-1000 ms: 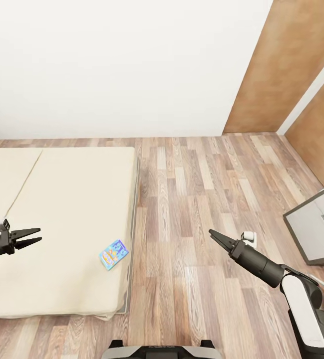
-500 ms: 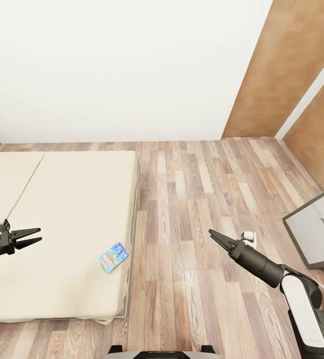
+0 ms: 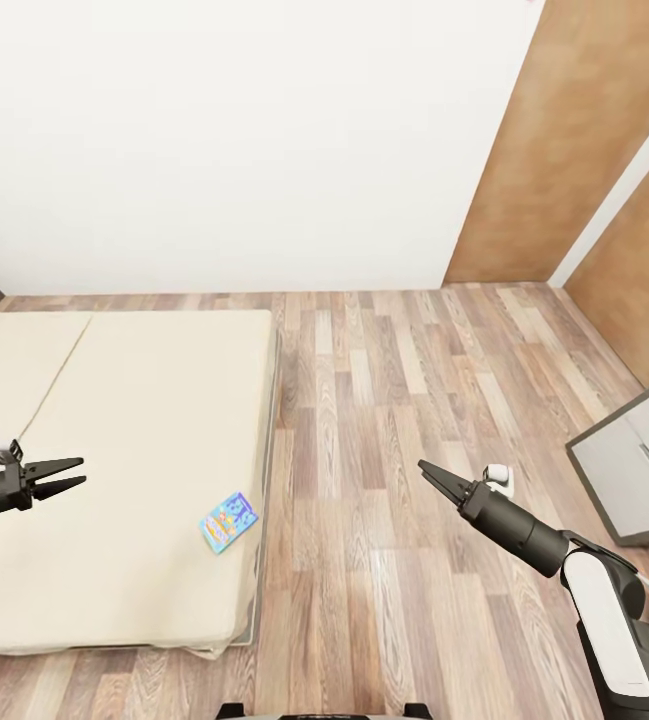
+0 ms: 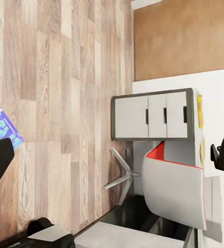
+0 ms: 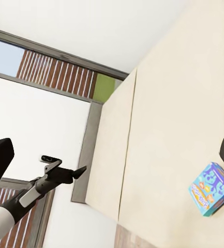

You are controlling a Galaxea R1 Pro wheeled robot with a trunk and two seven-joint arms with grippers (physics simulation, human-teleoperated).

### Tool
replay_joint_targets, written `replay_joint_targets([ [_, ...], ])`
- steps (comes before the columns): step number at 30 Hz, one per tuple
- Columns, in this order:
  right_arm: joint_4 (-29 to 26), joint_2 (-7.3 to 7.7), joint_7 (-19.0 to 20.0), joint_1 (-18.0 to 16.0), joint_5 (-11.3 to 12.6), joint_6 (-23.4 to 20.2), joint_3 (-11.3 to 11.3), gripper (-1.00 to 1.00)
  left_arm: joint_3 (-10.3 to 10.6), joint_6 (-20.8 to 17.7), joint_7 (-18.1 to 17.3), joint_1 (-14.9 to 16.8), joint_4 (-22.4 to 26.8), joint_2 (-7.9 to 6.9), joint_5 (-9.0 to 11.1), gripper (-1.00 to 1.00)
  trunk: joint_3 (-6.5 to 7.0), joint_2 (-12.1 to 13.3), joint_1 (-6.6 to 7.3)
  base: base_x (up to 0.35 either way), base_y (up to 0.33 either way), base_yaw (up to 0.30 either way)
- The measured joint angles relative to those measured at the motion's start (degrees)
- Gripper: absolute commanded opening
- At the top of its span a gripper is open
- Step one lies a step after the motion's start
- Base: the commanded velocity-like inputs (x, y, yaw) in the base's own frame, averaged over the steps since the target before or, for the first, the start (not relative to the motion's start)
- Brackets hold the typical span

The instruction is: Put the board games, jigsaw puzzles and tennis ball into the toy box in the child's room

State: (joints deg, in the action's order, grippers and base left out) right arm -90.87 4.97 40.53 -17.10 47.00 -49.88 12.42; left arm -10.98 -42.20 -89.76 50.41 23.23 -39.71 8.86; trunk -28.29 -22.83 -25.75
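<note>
- Where the head view looks down over both arms, the bed takes up the left half of the frame, its beige mattress bare but for one small blue board game lying flat near the mattress's right edge, low in the frame. The left gripper hangs over the mattress at the left edge with its two fingers parted and nothing between them. The right gripper sits over the wood-plank floor at lower centre-right – its fingers are spread wide apart. A corner of the pale grey table with its drawers shows at the right edge; two brown panels stand in the upper right.
- In the left wrist view, the blue game's corner shows at the left edge; one drawer unit with three fronts sits at centre, one pale grey chair below it.
- In the right wrist view, the one blue game lies on the mattress at lower right – the left arm's spread gripper reaches in at lower left, against the grey headboard.
</note>
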Motion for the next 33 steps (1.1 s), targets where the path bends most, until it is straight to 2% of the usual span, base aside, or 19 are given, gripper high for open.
replay_joint_targets([
  [33, 0.0, -0.04, -0.05, 0.0, 0.0, 0.0, 0.0, 1.0, 0.01, 0.0, 0.0, 0.0, 0.0, 0.68, -0.03, 1.0, 3.12, 0.0, 0.0, 0.0, 0.0, 0.0],
])
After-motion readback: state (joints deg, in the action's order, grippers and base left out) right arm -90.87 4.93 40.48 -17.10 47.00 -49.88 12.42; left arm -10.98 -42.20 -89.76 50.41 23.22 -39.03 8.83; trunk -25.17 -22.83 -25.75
